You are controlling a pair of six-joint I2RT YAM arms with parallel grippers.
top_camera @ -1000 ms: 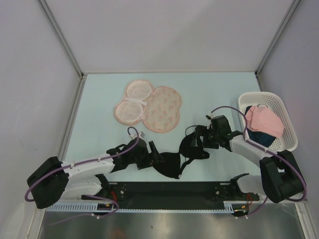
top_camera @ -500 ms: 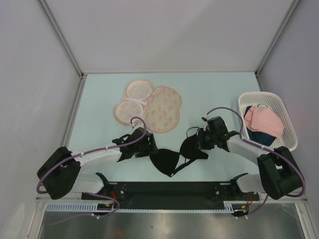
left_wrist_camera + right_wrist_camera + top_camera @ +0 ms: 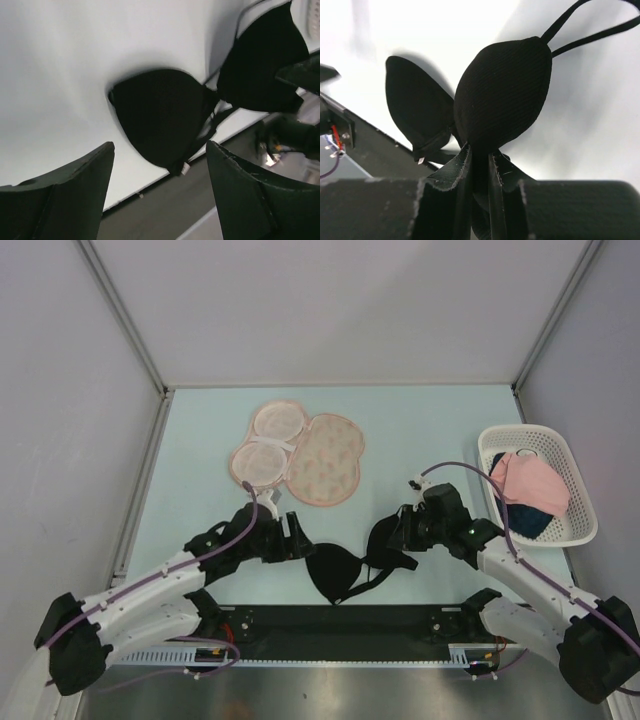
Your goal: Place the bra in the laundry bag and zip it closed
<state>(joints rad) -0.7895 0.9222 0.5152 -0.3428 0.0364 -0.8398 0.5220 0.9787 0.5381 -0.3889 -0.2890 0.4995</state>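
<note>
From above, you have the bra [image 3: 352, 558] lying on the table [image 3: 200, 440], and everything else is placed from it. The laundry bag [image 3: 300, 455] lies beyond the bra, towards the far edge and slightly left. It is spread open, with the pale pink inside on its left half and the leaf pattern on its right. Your left pincer [image 3: 300, 538] is just left of the bra, and your right pincer [image 3: 400, 535] is at its right end. Well to the right of the bra is the white basket [image 3: 585, 525], holding a pink cloth [image 3: 530, 480] and a dark blue cloth [image 3: 525, 520]. The black base rail [image 3: 350, 625] runs along the near side of the bra.

From the left wrist, your left pincer [image 3: 160, 150] is released, with its two fingers [image 3: 75, 185] spread wide and nothing between them. One cup of the bra [image 3: 160, 115] lies on the table just ahead of them, apart from both. The other cup is further off, up and to the right.

From the right wrist, your right pincer [image 3: 480, 160] is clenched on the bra [image 3: 502, 95]. Its fingers [image 3: 460, 175] pinch the near edge of the nearer cup, which throws a shadow on the table. The second cup sits to the left of the gripped one. The thin straps [image 3: 580, 20] loop away past the held cup's far tip.
</note>
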